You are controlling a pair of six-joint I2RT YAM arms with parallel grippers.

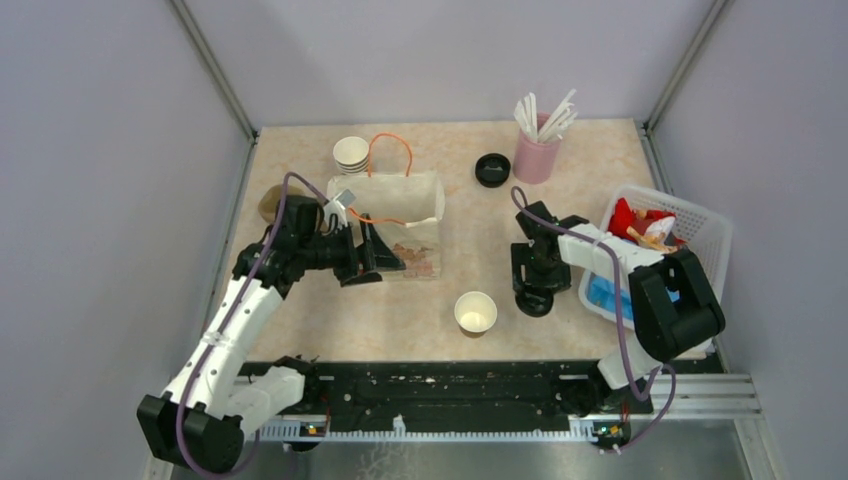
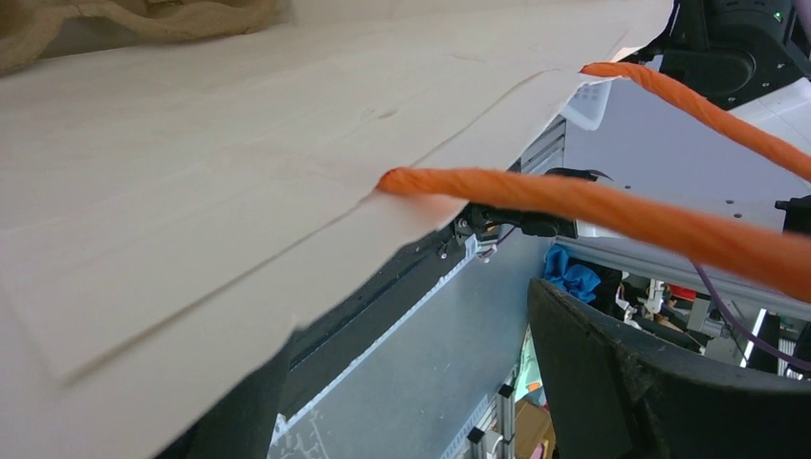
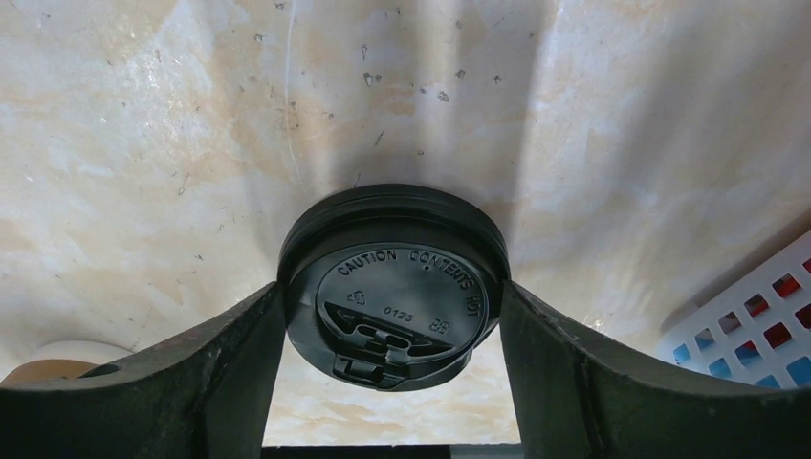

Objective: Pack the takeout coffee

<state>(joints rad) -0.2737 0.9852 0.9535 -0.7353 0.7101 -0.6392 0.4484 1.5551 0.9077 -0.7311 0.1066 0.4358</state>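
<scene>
Grip tip: squeeze the loose coffee [image 3: 390,277] lid gently, by its rim, and keep it upright.
Right gripper [image 3: 392,298]: jaws partly open, at the lid's rim on either side; whether they hold it firmly, I cannot tell.
Lid's place: between those jaws, near the bench's [image 1: 400,322] right edge, beside the white basket [image 1: 712,228].

1. This is only a loose round black plastic lid, embossed "CAUTION CONTENTS HOT". There is no cup beneath.
2. The lid lies loose, facing straight up.
3. It rests on the mottled beige tabletop, just left of the white basket [image 1: 715,225] and not touching it.
</scene>
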